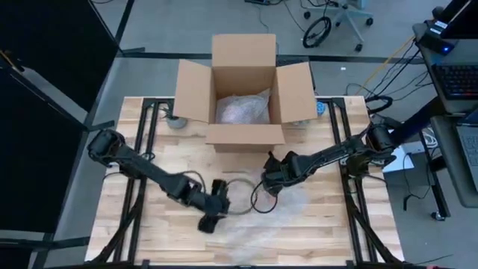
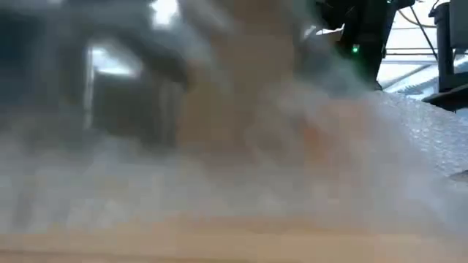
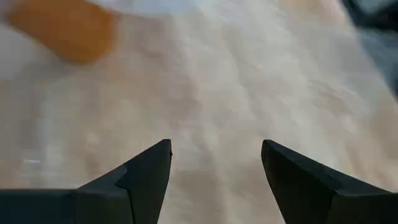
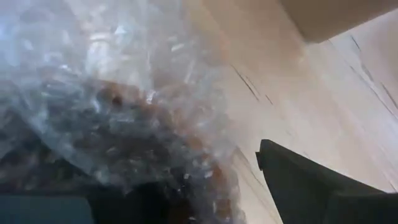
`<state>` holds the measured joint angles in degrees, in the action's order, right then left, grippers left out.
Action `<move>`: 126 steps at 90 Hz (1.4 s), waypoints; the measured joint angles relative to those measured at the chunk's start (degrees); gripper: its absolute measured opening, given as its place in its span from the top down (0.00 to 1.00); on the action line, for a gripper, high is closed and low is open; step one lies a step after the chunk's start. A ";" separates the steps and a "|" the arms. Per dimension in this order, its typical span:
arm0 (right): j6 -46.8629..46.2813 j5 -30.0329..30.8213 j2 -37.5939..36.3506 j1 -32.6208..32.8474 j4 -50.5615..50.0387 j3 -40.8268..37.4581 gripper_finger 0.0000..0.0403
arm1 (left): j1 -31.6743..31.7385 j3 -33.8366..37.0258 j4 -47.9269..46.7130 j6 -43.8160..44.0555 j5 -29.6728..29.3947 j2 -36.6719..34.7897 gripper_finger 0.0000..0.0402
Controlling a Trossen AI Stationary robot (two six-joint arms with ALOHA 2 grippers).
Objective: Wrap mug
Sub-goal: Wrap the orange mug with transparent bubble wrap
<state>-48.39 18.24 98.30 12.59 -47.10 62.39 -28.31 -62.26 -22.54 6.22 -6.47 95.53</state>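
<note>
bubble wrap half over the mug, both grippers low on the table

the right gripper [image 1: 267,181] is open at the bubble wrap [image 4: 112,112], soft, slippery film over what looks like the mug [image 4: 124,134], hard and breakable; take the film's edge. the left gripper [image 3: 214,168] beside it gapes wide, empty.

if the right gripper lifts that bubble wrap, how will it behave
The bubble wrap looks thin and crumpled, so it will probably sag and drape rather than hold shape. It seems light, likely shifting easily. Its glossy film may slip from the right gripper.
</note>
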 joint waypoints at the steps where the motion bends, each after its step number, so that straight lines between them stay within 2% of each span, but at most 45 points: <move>1: 0.01 -0.03 0.00 -0.01 0.03 0.00 0.48 | -0.36 0.00 -0.74 0.00 0.13 0.10 0.41; 18: 0.56 -0.14 0.00 0.01 0.41 0.00 0.48 | -4.83 0.02 -10.07 -3.72 0.43 2.01 0.41; 34: 0.88 -0.09 0.00 0.01 0.57 0.00 0.48 | -7.31 0.02 -8.56 -8.25 1.09 6.57 0.41; 46: 1.13 -0.04 0.02 0.03 1.18 0.00 0.48 | -7.50 -0.17 -6.34 -9.69 -0.81 10.93 0.42; 58: 1.24 0.08 0.02 0.05 1.44 0.00 0.48 | -7.48 -0.23 -4.53 -9.72 -1.24 12.89 0.55; 75: 1.38 0.07 0.02 0.04 1.62 0.00 0.48 | -7.02 -0.22 -1.68 -9.57 -3.30 13.44 0.91; 79: 1.37 0.08 0.02 0.03 1.78 0.00 0.48 | -6.77 -0.22 -0.93 -9.11 -4.08 13.47 0.96; 95: 1.22 -0.28 0.02 0.08 2.19 0.00 0.48 | -7.01 -0.13 -1.22 -6.79 -5.15 12.32 1.00; 104: 1.04 -2.43 0.02 0.31 1.85 0.29 0.48 | -7.15 0.08 -2.70 -5.13 -5.04 10.82 1.00; 126: 2.03 -4.99 0.04 2.18 -1.79 6.25 0.48 | -8.54 0.11 -4.57 -2.21 -4.95 5.14 1.00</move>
<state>-46.37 13.26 98.35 14.78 -48.88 68.64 -36.86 -62.15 -27.12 4.01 -11.42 100.68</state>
